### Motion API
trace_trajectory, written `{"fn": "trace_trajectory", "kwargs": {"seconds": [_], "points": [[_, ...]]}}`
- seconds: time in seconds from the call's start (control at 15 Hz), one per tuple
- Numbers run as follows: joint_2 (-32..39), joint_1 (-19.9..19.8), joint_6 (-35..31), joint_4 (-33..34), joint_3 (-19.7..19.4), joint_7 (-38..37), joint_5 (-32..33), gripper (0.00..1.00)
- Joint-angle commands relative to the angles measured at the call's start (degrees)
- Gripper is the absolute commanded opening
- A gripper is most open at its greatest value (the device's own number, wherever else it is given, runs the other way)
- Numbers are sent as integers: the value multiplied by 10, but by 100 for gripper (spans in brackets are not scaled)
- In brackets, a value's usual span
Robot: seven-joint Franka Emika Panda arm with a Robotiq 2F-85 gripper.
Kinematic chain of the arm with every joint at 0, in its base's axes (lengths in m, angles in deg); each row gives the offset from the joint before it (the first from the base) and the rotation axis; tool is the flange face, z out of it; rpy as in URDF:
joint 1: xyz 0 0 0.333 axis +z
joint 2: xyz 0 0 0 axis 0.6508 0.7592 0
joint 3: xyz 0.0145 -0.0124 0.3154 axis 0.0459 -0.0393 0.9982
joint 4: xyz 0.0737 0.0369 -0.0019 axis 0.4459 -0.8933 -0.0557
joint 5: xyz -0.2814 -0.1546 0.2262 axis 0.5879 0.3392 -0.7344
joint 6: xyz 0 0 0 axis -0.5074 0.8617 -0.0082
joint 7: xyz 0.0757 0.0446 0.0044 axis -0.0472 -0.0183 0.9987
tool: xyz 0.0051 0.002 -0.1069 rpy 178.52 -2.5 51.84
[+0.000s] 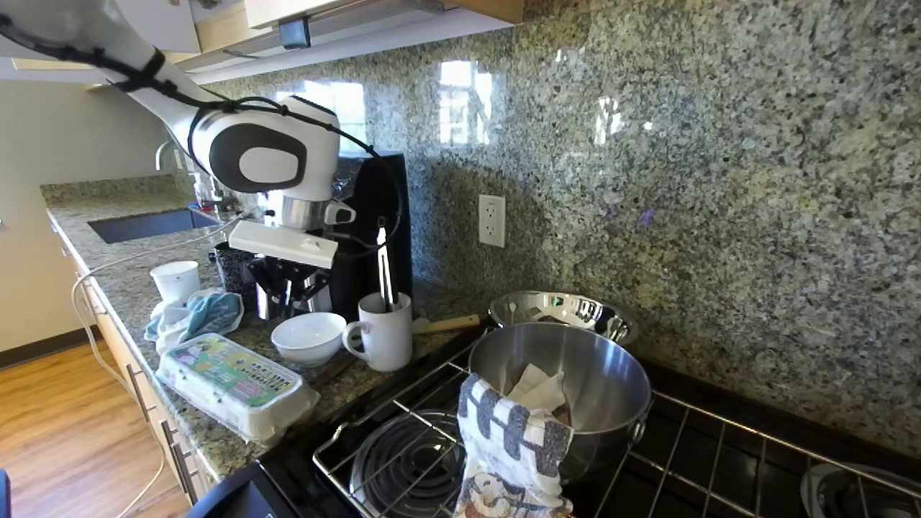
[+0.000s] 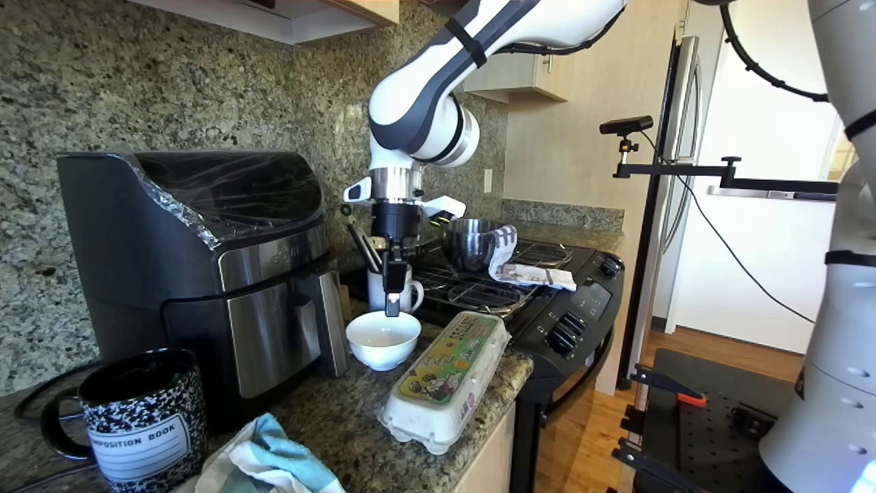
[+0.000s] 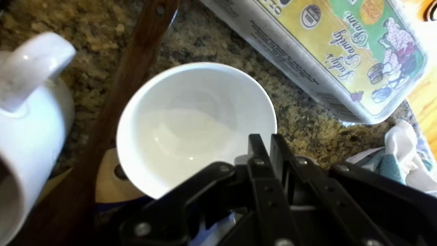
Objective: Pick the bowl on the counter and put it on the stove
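Note:
The white bowl [image 2: 382,356] rests on the granite counter [image 2: 359,421], between an egg carton, an air fryer and a white mug. Nothing lies in the bowl [image 3: 191,112]. My gripper [image 3: 266,135] points down over its edge on the side away from the mug. Its fingers are almost together, with a narrow gap and nothing held between them. Both fingertips show in front of the rim, so the rim is not gripped. An exterior view also places the gripper [image 2: 392,312] just above the bowl. Past the mug is the black stove [image 1: 691,453] with wire grates.
A white mug [image 1: 388,338] with tongs stands between bowl and stove. The egg carton [image 2: 445,383] lies along the front edge, and the air fryer [image 2: 274,335] is at the back. A steel pot [image 1: 496,360] with a towel draped over it occupies the stove. A wooden utensil [image 3: 119,82] lies beside the bowl.

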Motion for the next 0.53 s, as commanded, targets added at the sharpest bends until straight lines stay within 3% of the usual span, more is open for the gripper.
{"fn": "trace_trajectory", "kwargs": {"seconds": [0.0,0.07,0.2,0.47], "points": [[-7,4,31,7,-3,7,1,5],[-6,5,34,8,-4,3,1,35],[-5,6,39,8,-3,4,-1,32],[0,7,51,12,-2,5,-2,59]]}}
